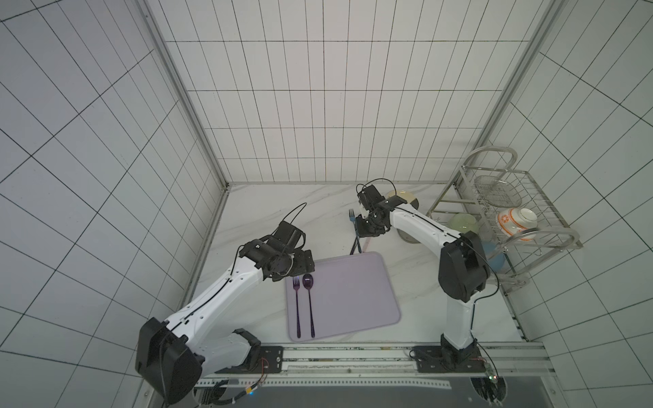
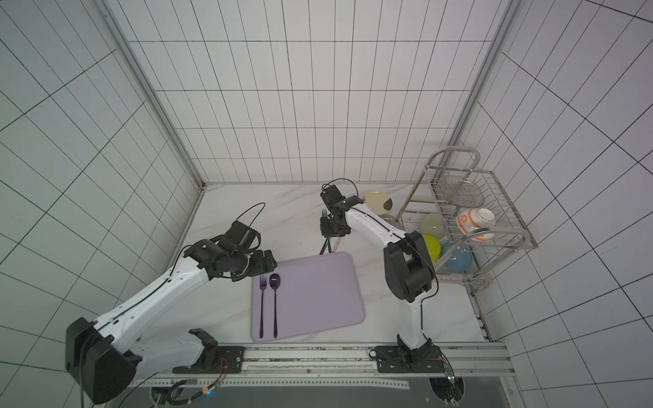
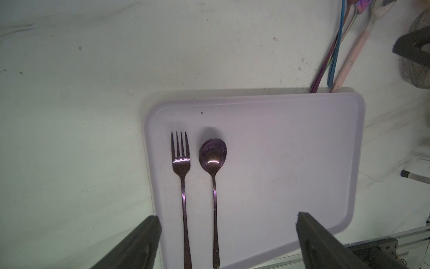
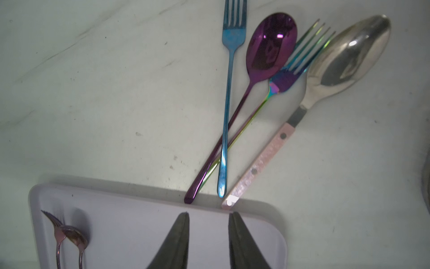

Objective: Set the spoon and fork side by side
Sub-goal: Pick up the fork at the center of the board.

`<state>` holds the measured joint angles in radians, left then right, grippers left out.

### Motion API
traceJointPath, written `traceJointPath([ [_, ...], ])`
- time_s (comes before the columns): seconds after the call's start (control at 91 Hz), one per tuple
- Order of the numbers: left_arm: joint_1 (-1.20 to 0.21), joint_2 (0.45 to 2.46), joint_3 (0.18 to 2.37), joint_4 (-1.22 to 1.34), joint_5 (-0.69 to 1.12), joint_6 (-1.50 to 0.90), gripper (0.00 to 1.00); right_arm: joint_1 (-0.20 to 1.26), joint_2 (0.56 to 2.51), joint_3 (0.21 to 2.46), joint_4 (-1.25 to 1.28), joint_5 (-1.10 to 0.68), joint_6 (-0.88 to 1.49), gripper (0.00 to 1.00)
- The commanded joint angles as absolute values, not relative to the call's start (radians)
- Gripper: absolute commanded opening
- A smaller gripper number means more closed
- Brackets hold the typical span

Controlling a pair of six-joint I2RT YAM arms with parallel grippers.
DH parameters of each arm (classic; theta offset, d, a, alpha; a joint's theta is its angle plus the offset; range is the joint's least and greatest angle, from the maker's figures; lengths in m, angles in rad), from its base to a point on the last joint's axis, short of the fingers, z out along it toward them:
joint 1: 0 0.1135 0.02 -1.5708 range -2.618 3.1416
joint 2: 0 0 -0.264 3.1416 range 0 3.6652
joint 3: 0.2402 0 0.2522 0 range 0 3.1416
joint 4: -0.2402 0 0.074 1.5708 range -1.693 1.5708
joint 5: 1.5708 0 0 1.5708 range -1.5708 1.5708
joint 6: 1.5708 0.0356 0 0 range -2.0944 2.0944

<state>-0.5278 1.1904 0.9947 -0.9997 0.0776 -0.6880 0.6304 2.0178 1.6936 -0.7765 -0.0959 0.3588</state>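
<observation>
On the lilac tray (image 1: 353, 296), fork (image 1: 296, 307) and spoon (image 1: 309, 303) were laid parallel; the left gripper (image 3: 228, 242) was spread wide, empty; the right gripper (image 4: 208, 242) was narrowly parted, empty.

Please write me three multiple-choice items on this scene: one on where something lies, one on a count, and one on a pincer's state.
1. Where do the purple fork and purple spoon lie?
A. in the dish rack
B. side by side on the lilac tray
C. crossed on the counter

2. How many utensils lie on the counter just beyond the tray?
A. two
B. four
C. six

3. What state is the left pincer in?
A. open and empty
B. shut on the fork
C. shut on the spoon

Answers: 1 B, as the left wrist view shows them parallel and apart on the tray. 2 B, as the right wrist view shows a blue fork, a magenta spoon, a rainbow fork and a silver spoon. 3 A, as its fingers stand wide apart, holding nothing.
</observation>
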Motion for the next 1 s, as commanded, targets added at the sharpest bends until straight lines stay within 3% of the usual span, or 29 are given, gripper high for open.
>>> traceJointPath([
  [0.0,-0.522,1.178,0.976,-0.972,0.086,-0.685,0.93,0.594,2.115,1.799,-0.795,-0.094,0.308,0.31],
  [0.385,-0.52,1.166,0.942,-0.931,0.086,-0.703,0.92,0.56,2.355,2.052,-0.79,-0.123,0.242,0.3],
  [0.989,-0.52,1.187,0.925,-0.938,0.057,-0.704,0.92,0.561,2.465,2.074,-0.785,-0.172,0.276,0.23],
])
